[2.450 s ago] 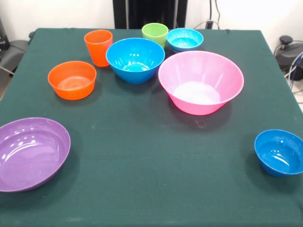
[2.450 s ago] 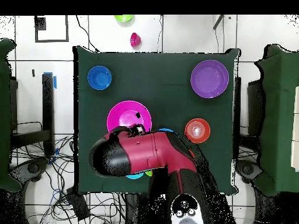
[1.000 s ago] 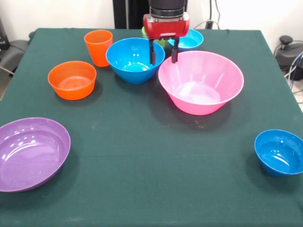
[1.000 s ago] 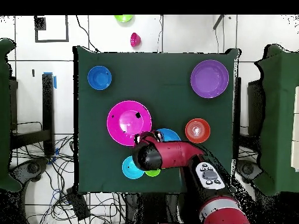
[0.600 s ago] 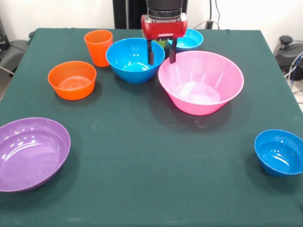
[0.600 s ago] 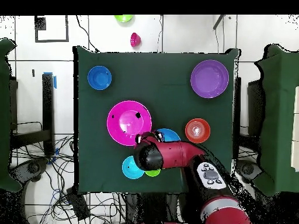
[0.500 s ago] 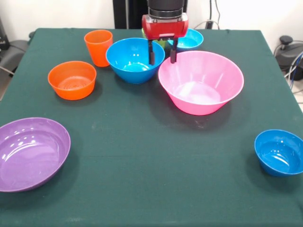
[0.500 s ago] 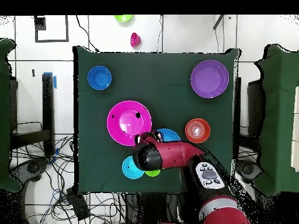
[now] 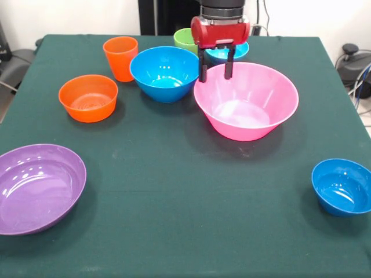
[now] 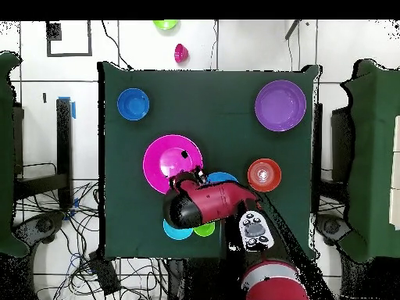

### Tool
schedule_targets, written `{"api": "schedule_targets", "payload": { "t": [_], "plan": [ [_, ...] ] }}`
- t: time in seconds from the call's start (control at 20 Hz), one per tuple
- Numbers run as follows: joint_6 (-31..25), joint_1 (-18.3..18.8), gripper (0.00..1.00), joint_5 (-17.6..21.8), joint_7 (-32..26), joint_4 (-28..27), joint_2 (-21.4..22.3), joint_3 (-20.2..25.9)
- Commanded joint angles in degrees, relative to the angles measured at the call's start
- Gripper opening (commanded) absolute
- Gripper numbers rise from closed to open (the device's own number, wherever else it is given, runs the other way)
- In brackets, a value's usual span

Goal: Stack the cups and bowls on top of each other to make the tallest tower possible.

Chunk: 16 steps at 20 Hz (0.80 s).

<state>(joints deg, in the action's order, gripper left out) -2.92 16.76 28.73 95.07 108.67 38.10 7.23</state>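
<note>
Right now nothing is stacked, so every bowl and cup sits alone on the green tabletop point(image 9: 174, 231). The huge pink bowl point(image 9: 246, 101) is the biggest, and the gripper point(image 9: 214, 68) hangs over its back rim, on the side nearest the medium blue bowl point(image 9: 166, 73). Its jaws are spread apart and hold nothing, with the two dark tips pointing down on either side of that rim. I think the next move turns on this: the pink rim lies right under the jaws. The purple bowl point(image 9: 37, 188) sits far off at the front corner. The orange bowl point(image 9: 88, 97), dark blue bowl point(image 9: 342, 186) and orange cup point(image 9: 120, 58) are in plain view. The arm hides part of the cyan bowl point(image 9: 240, 51) and part of the green cup point(image 9: 185, 39).
</note>
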Motion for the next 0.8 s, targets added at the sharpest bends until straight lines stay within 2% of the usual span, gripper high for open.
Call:
{"api": "schedule_targets", "payload": {
  "t": [0.05,0.25,0.35,0.4,0.6,0.8],
  "plan": [
    [-1.5,4.5,1.00,2.8,0.4,-6.5,-4.1,8.3],
    [-7.6,10.1,1.00,-0.8,-1.0,-7.0,-7.9,15.2],
    [-10.0,11.5,1.00,-1.9,-1.7,-8.0,-9.5,17.5],
    [-11.4,11.8,1.00,-2.8,-1.8,-8.8,-10.3,18.1],
    [-11.3,11.7,1.00,-3.6,-0.4,-10.7,-12.1,18.9],
    [-7.1,8.9,1.00,1.2,-2.2,-14.6,-10.5,17.6]
  ]
}}
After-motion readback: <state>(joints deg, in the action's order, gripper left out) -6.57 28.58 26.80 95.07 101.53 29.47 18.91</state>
